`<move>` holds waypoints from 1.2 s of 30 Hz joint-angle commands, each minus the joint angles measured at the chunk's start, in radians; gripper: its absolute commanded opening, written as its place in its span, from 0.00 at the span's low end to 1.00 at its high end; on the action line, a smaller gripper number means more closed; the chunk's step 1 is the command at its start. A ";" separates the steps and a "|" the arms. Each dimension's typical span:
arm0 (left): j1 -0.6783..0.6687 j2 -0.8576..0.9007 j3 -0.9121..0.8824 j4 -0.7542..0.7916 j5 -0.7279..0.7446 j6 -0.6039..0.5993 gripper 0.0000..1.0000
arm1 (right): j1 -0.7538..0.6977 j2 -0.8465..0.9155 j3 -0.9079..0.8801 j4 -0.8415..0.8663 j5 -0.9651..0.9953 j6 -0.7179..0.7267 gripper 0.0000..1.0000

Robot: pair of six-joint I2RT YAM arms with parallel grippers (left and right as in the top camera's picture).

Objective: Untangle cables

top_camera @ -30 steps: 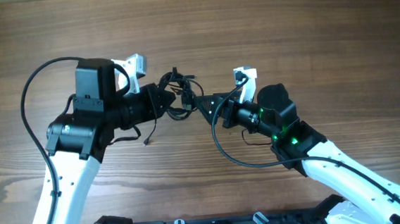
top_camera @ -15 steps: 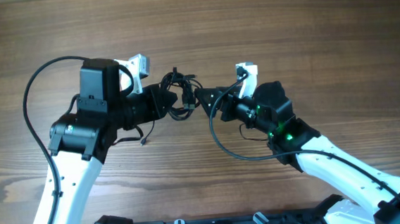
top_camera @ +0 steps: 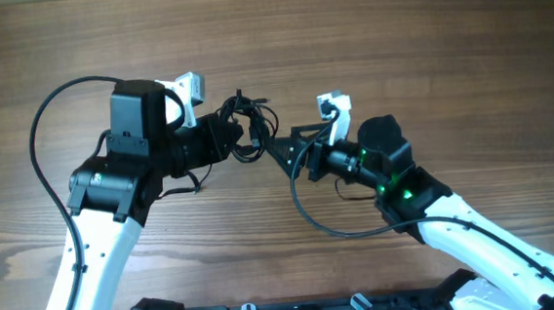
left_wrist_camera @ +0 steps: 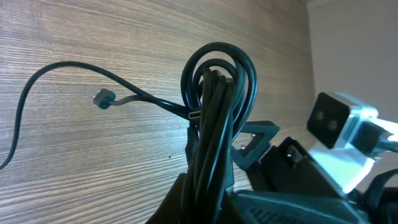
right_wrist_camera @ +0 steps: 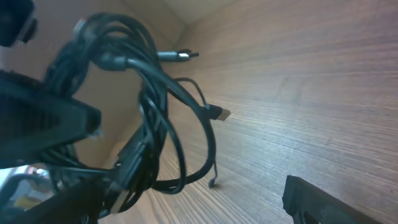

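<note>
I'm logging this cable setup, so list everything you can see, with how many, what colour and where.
table: one, brown wood grain, under everything.
cables: one tangled bundle, strand count unclear, black, mid table between the two grippers.
plug ends: at least two, silvery, sticking out of the bundle.
arm leads: two, thick black, one looping beside each arm.
arms: two, white and black, reaching in from the near edge.
left gripper: one, black, shut on the cables.
right gripper: one, black, open, close beside the bundle.
</note>
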 commanded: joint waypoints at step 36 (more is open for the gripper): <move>0.001 0.000 0.011 -0.027 0.155 0.511 0.04 | -0.309 -0.131 0.007 -0.174 -0.397 -0.405 1.00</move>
